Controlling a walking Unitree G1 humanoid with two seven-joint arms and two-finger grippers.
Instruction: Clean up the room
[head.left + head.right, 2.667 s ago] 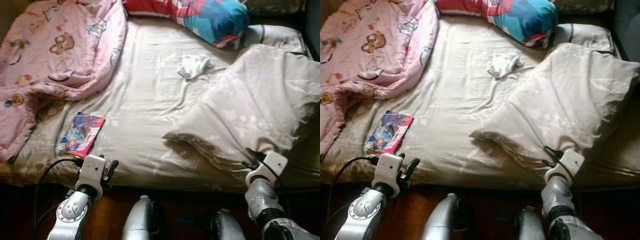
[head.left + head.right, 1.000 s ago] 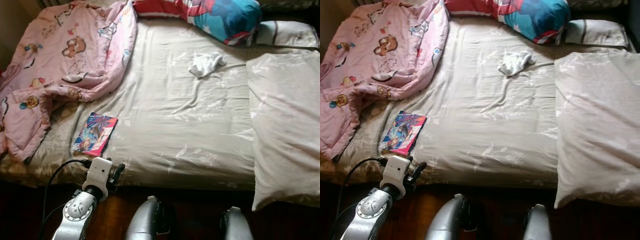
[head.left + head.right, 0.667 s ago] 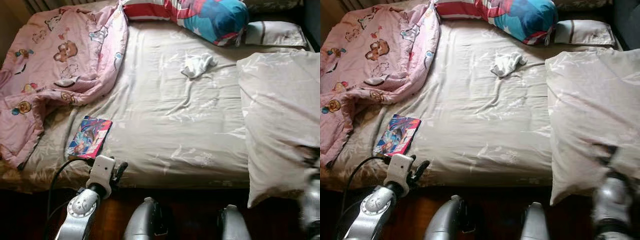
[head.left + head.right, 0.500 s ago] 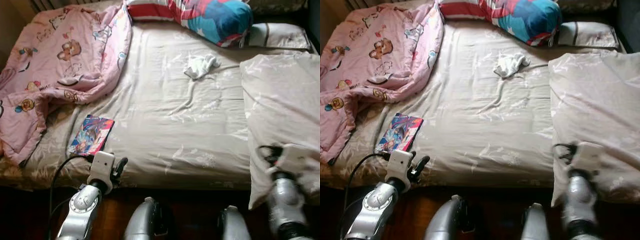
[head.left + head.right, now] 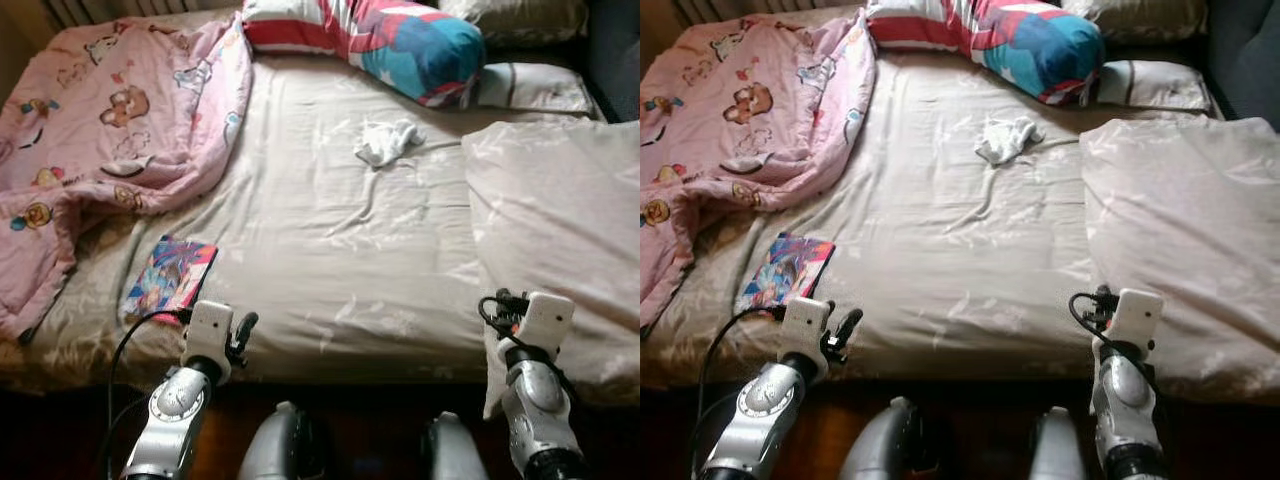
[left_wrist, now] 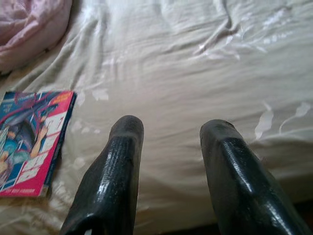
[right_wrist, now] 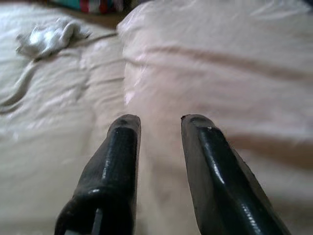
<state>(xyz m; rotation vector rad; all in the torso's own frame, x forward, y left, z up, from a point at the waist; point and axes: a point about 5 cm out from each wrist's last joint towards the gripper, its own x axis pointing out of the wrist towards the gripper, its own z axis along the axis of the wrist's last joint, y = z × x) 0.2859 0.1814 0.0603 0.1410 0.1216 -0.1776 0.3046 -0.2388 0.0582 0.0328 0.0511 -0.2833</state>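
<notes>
Standing at the foot of the bed [image 5: 330, 260], the robot is tidying the bedding, judging by how things lie. The folded beige quilt [image 5: 560, 220] is lying flat on the bed's right side, and the right gripper [image 7: 156, 127] is hovering over its near edge with its fingers apart, gripping nothing. The left gripper [image 6: 171, 132] is waiting at the bed's front edge, fingers also apart, just beside the one book [image 5: 170, 277]. Next, probably, one gripper needs to reach for a loose item: the book, or the single white rag [image 5: 388, 140] lying mid-bed. One pink blanket [image 5: 110, 130] is bunched at the left; one bright striped pillow [image 5: 375, 40] is lying at the head.
</notes>
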